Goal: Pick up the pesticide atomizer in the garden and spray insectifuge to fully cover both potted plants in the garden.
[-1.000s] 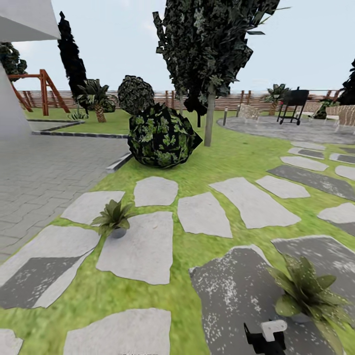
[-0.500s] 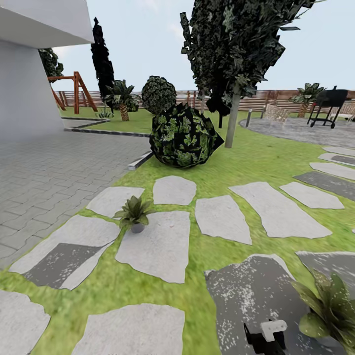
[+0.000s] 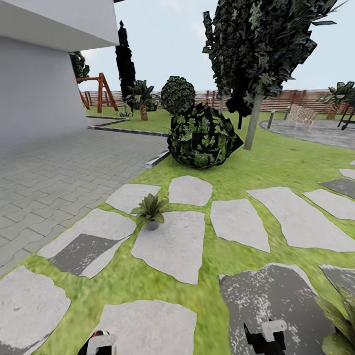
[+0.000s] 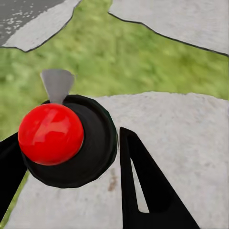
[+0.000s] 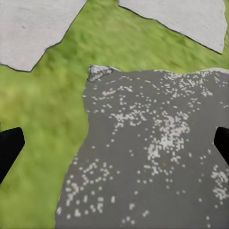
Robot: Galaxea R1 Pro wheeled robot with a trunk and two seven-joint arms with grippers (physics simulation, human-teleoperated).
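A green garden lawn (image 3: pixel 276 162) with pale and dark grey irregular stepping stones (image 3: pixel 172 244) is seen in the head view. A plain white building wall (image 3: pixel 39 93) is set at ten o'clock, with grey block paving (image 3: pixel 59 172) laid before it. A tall dark-leaved tree with a pale trunk (image 3: pixel 254 123) is seen at one o'clock, and a round dark leafy bush (image 3: pixel 202 135) is placed just at its nine o'clock side. A brown slatted fence (image 3: pixel 291 98) is seen far behind them. One small potted plant of pointed green leaves in a grey pot (image 3: pixel 150 211) is stood near the middle, on the edge of a pale stone. The second potted plant (image 3: pixel 340 318) is cut by the frame edge at four o'clock, beside a dark speckled stone (image 5: pixel 152 152). The right end effector (image 3: pixel 266 335) is seen at five o'clock; in its wrist view it (image 5: pixel 114 143) is spread wide over that stone, with nothing between its fingers. The left end effector (image 3: pixel 101 342) is seen at seven o'clock; in its wrist view it (image 4: pixel 69 136) is pressed against both sides of the dark round pesticide atomizer (image 4: pixel 98 138), which is topped by a red ball and a grey nozzle.
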